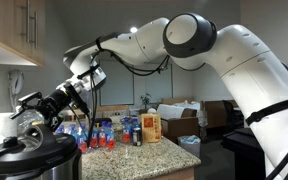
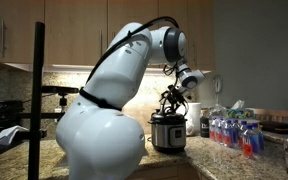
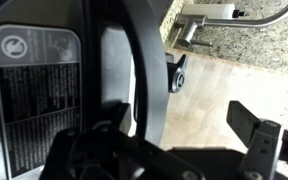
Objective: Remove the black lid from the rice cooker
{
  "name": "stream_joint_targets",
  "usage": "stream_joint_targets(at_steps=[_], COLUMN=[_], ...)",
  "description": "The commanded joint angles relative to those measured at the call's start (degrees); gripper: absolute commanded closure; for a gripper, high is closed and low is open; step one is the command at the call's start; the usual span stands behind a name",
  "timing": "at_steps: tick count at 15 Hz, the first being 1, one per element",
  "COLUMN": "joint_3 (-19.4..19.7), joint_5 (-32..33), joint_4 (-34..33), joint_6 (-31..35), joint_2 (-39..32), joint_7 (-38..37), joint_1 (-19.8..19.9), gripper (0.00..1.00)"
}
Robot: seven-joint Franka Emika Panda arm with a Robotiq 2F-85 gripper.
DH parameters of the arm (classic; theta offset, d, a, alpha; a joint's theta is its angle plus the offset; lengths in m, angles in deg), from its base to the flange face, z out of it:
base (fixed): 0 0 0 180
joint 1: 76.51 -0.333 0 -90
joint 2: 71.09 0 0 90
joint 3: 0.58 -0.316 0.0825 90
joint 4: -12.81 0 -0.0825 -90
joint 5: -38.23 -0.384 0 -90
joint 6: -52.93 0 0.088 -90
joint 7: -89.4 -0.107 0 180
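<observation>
removal is judged not yet done. in an exterior view the black lid (image 1: 14, 148) is seen as a dark dome that appears seated on the rice cooker (image 1: 46, 158), just above the silver band, at the near end of the counter (image 1: 174, 156). the tool (image 1: 31, 112) is held close over the lid; whether the knob is touched cannot be told from there. in the wrist view the left half is filled by a glossy black surface with a printed label and a curved black ridge, taken to be the lid seen from very near. the fingers (image 3: 256, 140) appear apart in that view, one standing free with the pale wooden board behind it, so nothing is seen clamped. by this reading, the closing on the handle, the lift and the carrying away are all left to do.

room for moving is mixed. cabinets (image 1: 12, 32) are seen high over that side of the counter; how far they overhang the cooker cannot be told, so a straight lift is best kept low. a cluster of bottles (image 1: 99, 135) stands on the counter well apart from the cooker, and that stretch is best avoided. in the wrist view the wooden board is shown with the counter and a faucet beyond it, so free space is judged to lie on that side, though a slipped lid would fall there.
</observation>
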Motion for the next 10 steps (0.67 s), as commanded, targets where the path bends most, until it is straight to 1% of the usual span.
stream_joint_targets(at_steps=[1,2,3,7,10], joint_3=[-0.29,-0.20,-0.12,0.68,1.25], joint_5=[-2.22,-2.95,-3.72,-7.77,-8.72], joint_4=[-4.01,-3.82,-3.68,-1.13,0.80], joint_6=[-3.30,-3.85,-3.45,-2.31,-2.39], joint_2=[-3.99,-3.70,-3.74,-1.57,0.14], joint_7=[0.41,0.66,0.62,1.26,1.34], joint_1=[-0.81,-0.47,-0.39,0.93,0.87], gripper=[0.26,0.32,0.40,0.65,0.84])
